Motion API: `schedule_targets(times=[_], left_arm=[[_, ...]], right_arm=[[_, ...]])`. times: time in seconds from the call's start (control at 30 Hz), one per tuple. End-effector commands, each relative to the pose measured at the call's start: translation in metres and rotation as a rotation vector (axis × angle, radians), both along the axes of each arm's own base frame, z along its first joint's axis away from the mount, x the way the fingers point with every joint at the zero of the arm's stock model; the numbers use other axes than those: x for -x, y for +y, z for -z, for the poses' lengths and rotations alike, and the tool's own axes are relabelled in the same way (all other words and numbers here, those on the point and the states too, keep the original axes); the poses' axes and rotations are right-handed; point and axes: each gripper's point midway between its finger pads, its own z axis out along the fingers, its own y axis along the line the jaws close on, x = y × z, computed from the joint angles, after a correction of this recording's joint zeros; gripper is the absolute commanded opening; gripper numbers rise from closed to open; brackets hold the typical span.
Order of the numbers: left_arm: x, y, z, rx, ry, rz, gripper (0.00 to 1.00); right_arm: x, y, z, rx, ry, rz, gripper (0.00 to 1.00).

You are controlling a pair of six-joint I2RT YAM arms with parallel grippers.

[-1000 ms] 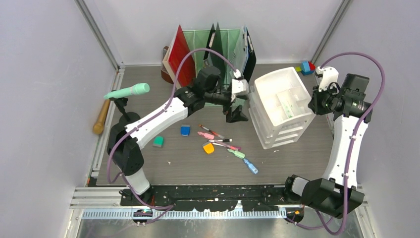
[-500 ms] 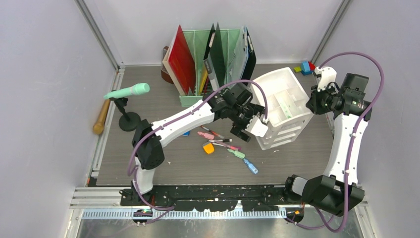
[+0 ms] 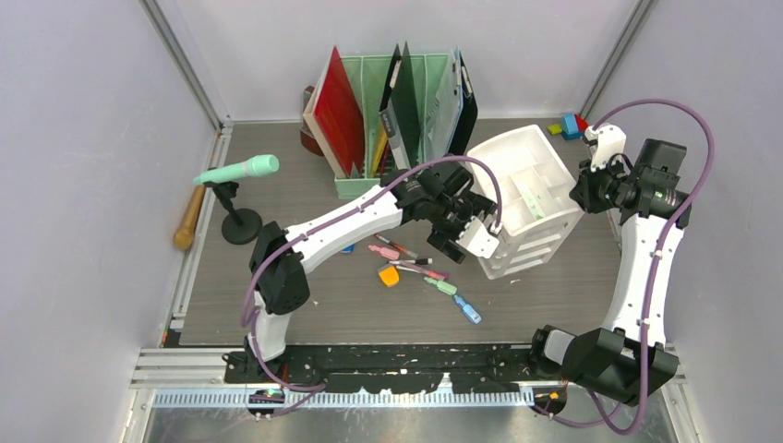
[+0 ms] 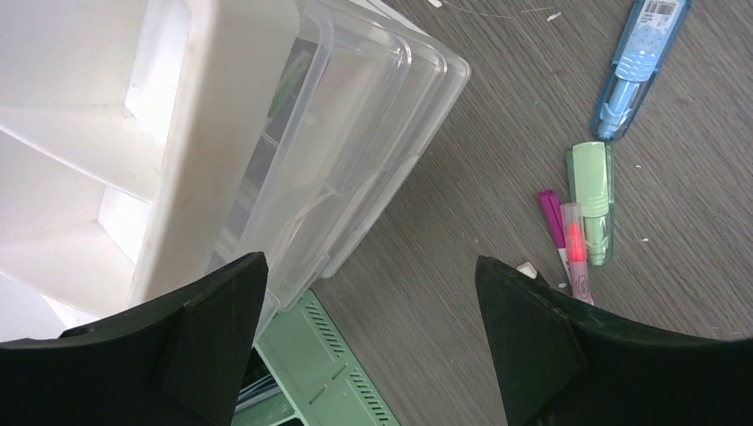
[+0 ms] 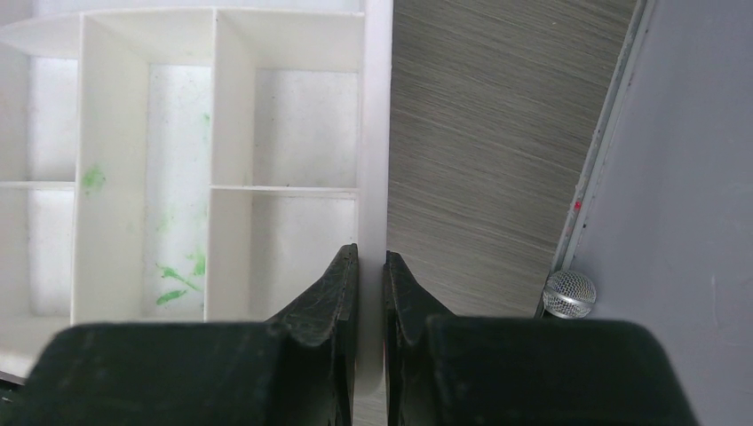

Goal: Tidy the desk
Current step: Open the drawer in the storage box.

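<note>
Surface [image 3: 369,314], filling mid-frame, appears part-tidied: folders [image 3: 337,106] stand in the rack [image 3: 355,189] at top, pens [image 3: 411,263] lie loose at centre; left end effector [image 4: 368,264] gapes beside the drawer unit [image 3: 526,198], right end effector [image 5: 370,257] pinches its rim.

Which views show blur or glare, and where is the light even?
Top external: even light, soft shadows, sharp. Left wrist: the white drawer unit looks overexposed, the left fingers soft. Right wrist: the right fingers blur near the lens; the desk grain is crisp.
</note>
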Motion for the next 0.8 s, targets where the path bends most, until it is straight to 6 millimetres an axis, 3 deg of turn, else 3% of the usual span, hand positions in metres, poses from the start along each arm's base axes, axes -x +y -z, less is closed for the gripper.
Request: schedule_targets(times=[0.0, 0.77], left_arm=[[0.002, 0.001, -0.025, 0.030, -0.044, 0.011, 0.90], [-0.006, -0.010, -0.032, 0.041, -0.129, 0.036, 0.90]], right_arm=[[0.012, 0.008, 0.025, -0.011, 0.087, -0.050, 0.01], [0.012, 0.007, 0.032, -0.020, 0.109, -0.046, 0.00]])
